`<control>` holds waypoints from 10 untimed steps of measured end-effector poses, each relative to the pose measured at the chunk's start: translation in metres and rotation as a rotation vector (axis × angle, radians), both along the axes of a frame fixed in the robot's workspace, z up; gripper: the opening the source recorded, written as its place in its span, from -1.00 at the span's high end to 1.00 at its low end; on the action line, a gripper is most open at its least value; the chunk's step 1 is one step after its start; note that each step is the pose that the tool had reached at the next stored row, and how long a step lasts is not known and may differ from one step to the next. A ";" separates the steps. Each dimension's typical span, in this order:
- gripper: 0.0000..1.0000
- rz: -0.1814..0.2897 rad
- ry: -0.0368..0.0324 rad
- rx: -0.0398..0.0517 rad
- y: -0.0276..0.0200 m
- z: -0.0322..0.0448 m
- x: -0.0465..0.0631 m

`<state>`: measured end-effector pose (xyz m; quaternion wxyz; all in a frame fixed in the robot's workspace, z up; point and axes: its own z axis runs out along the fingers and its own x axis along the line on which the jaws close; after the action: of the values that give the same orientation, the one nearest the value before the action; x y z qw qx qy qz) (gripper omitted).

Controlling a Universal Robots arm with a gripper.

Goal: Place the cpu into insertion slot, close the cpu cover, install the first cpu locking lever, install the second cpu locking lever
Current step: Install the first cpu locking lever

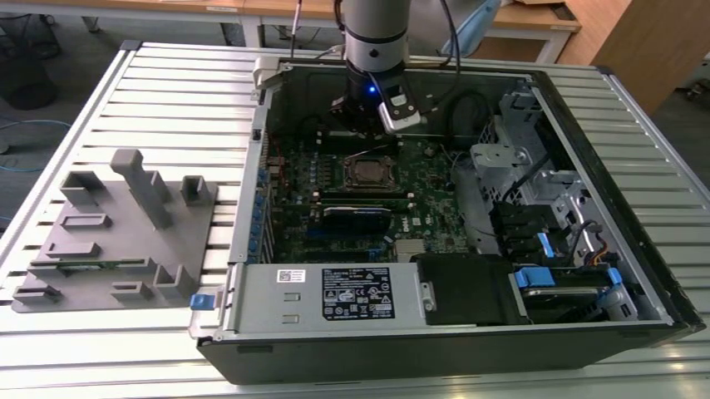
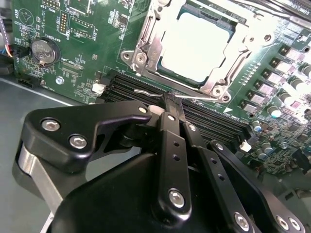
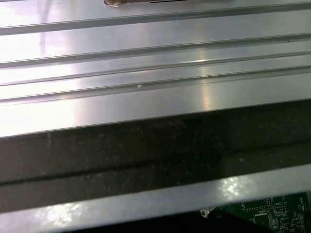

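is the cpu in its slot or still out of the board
In. In the second wrist view the cpu lies flat, its pale top framed by the silvery cpu cover on the green board.

Workshop: slatted metal bench, opened computer case, wooden desks.

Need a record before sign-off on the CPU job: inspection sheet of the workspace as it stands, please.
Surface: slatted metal table carrying the open computer case.
Job's things: cpu seated in the insertion slot; cpu cover appears down over it; a wire locking lever lies along the socket edge.
Clutter: grey parts fixture beside the case, on the exterior view's left.
Grippers: gripper shut, tips at the lever; whether it grips the lever cannot be told.
Cables: bundle inside the case; blue cable on the floor.
Surroundings: wooden desks, dark bin.
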<state>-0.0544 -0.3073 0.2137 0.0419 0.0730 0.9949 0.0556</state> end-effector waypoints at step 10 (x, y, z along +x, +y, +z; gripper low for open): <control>0.80 0.000 -0.0005 -0.0016 0.0000 -0.0054 0.001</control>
<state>-0.0529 -0.3073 0.2084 0.0422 0.0730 0.9949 0.0548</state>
